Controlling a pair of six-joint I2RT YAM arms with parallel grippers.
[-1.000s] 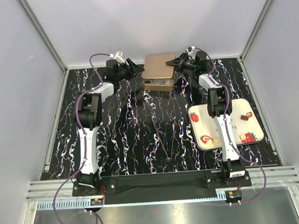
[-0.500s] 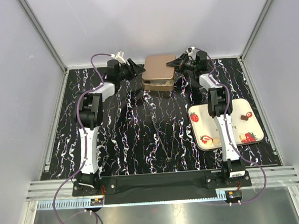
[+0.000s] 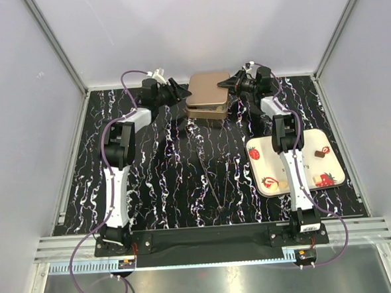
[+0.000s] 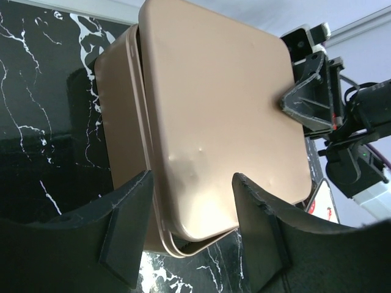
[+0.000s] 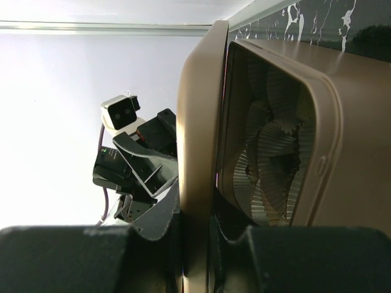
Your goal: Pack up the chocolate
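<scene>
White plastic comes first: a flat rectangular tray (image 3: 331, 165) printed with red strawberries lies well behind both pairs of jaws, beside the right arm (image 3: 295, 173). On it sit the small rounded chocolate pieces (image 3: 318, 154), one dark brown, another pale cream (image 3: 283, 185); the overhead view is too coarse to count them. None is near either pair of jaws, so the packing itself looks not yet begun.

Farther out, both arms reach to a tan rounded-square metal tin (image 4: 122, 128). The right gripper (image 5: 194, 229) is closed on the rim of the tin's flat tan lid (image 4: 220, 104), which runs up between its jaws. On that side the lid stands off the base, and through the gap just beyond the jaws show white crinkled paper cups (image 5: 269, 146). Those in sight look empty, though most of the interior is hidden. The left gripper (image 4: 192, 183) faces the opposite side with its jaws apart and nothing held, the lid's edge just ahead of them. Whether its fingers touch the tin cannot be told.

By this reading the work is at the opening step: the lid has to come fully off, and then every piece has to go from the tray into a cup.
</scene>
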